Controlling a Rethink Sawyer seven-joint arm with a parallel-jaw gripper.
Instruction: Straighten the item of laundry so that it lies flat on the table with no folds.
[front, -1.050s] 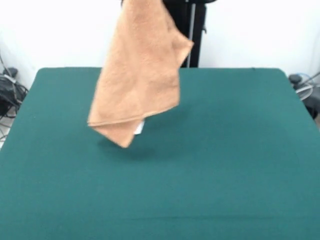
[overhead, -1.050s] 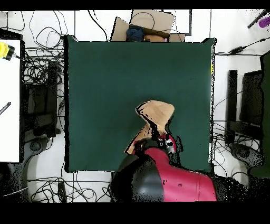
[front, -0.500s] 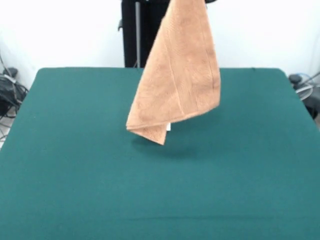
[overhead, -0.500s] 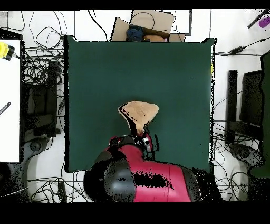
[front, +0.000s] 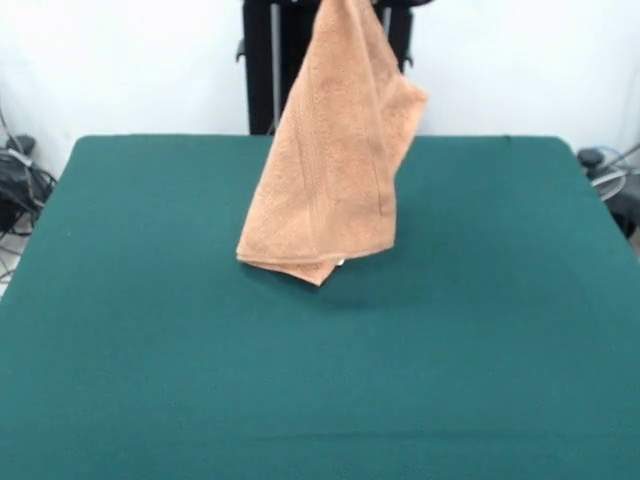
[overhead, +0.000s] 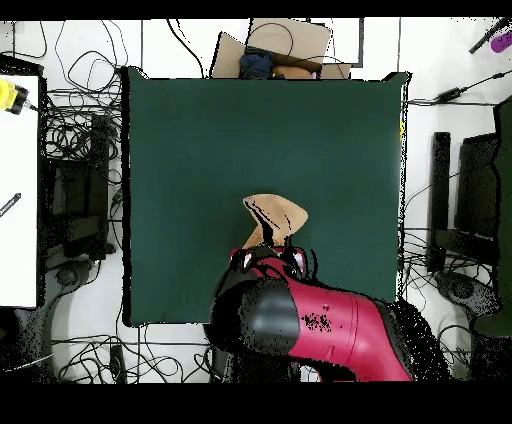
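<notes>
A front camera faces across the green table (front: 480, 380); an overhead camera looks straight down on the same table, turned half round.

One towel (front: 330, 170); one green table (front: 480, 330); one red arm (overhead: 320, 325).

The towel (front: 335, 170) hangs in a folded drape above the middle of the surface (front: 120, 380), its lowest corner just over the cloth; it is the only obstacle there. All round the towel the surface lies bare, out to every edge. In the overhead view the red arm (overhead: 320, 325) covers the surface's edge just below the towel.
</notes>
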